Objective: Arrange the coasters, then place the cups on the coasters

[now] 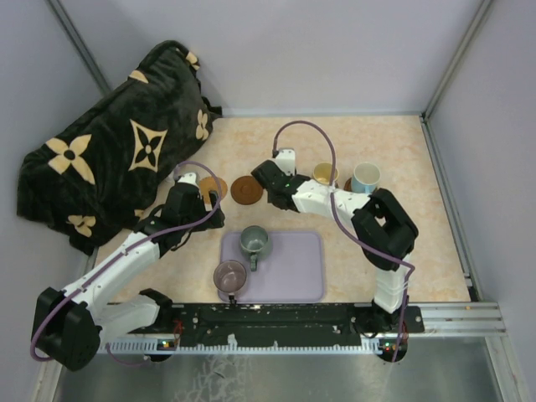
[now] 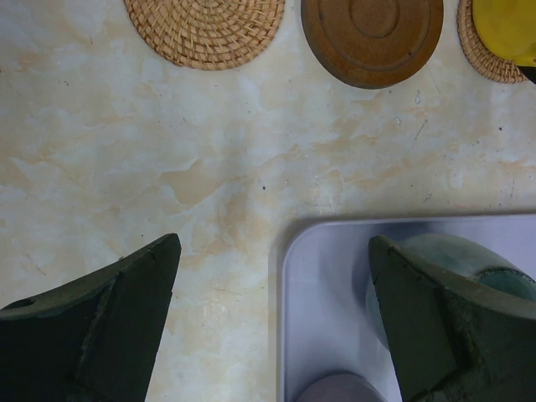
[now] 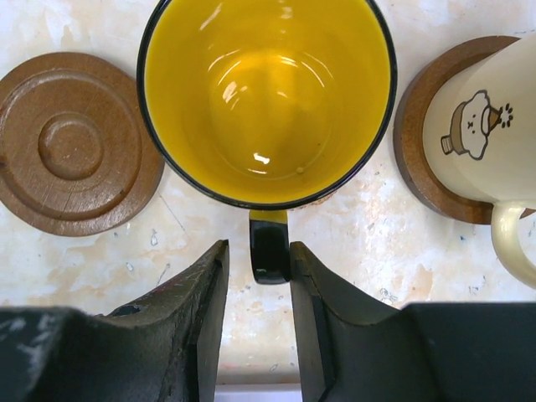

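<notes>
Yellow glaze fills my right wrist view: the yellow mug (image 3: 266, 100) stands upright on a woven coaster (image 2: 481, 50) whose edge peeks out beneath it, with its handle pointing straight back at me. My right gripper (image 3: 258, 251) is drawn in narrow around that handle. One finger is against it, but a sliver of tabletop shows beside the other, so I cannot tell whether I truly have a grip.

To one side of the mug lies a bare wooden coaster (image 2: 373, 38), dark brown with turned rings. Beyond that is a bare rattan coaster (image 2: 205, 29), lighter tan. On the mug's other side the cream mug (image 3: 469, 126), printed with a small cartoon face, sits on its own wooden coaster (image 3: 419, 142). The cream mug is light blue inside.

My left gripper (image 2: 274, 243) hangs spread wide with nothing between its fingers. It is above the marbled table (image 2: 126, 167), at a rounded corner of the lavender tray (image 1: 301, 276). On that tray the grey-green mug (image 1: 254, 241) stands toward the far edge and the translucent purple mug (image 1: 230, 275) toward the near left corner. Both are upright and apart from each other.

A black plush blanket (image 1: 109, 159) with tan flower shapes lies heaped at the table's far left.
</notes>
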Tool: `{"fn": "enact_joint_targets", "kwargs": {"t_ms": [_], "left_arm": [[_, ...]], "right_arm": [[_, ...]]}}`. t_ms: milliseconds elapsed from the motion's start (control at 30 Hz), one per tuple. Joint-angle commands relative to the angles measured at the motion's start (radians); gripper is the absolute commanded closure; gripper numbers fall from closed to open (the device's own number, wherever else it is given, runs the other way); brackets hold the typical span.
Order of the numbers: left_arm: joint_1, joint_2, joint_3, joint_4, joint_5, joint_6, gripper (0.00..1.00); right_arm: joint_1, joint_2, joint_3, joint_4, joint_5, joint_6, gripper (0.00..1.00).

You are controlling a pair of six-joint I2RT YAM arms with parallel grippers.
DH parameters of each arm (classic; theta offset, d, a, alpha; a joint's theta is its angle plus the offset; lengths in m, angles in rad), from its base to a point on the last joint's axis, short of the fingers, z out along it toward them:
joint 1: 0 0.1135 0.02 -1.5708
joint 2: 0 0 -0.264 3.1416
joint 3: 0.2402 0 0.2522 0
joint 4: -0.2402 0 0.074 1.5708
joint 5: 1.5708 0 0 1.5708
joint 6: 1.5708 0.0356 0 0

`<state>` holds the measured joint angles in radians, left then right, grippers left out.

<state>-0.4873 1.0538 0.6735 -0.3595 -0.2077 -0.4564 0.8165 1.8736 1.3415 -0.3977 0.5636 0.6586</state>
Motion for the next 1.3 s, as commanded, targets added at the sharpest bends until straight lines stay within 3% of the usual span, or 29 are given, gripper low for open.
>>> {"fn": "enact_joint_targets", "kwargs": {"t_ms": [0,400,600,667,1267], "left_arm": [[0.003,-0.001,0.023,0.003,-0.010,-0.008,0.01],[0.002,-0.016,0.019,-0.007,-0.013,-0.012,0.01],[0.003,-0.017,0.019,-0.007,-0.011,-0.013,0.01],[0.002,-0.016,0.020,-0.005,-0.011,-0.013,0.01],[0.001,-0.032,0.073,-0.049,0.076,0.039,0.01]], "right_arm": [[0.024,-0.058,-0.007,-0.001,0.017,0.021,0.65],[0.050,-0.071,-0.013,-0.047,0.054,0.059,0.65],[0.065,-0.127,-0.039,-0.087,0.096,0.093,0.56],[0.077,-0.153,-0.050,-0.105,0.117,0.102,0.47],[0.107,-0.587,-0.215,-0.181,0.221,0.098,0.36]]}}
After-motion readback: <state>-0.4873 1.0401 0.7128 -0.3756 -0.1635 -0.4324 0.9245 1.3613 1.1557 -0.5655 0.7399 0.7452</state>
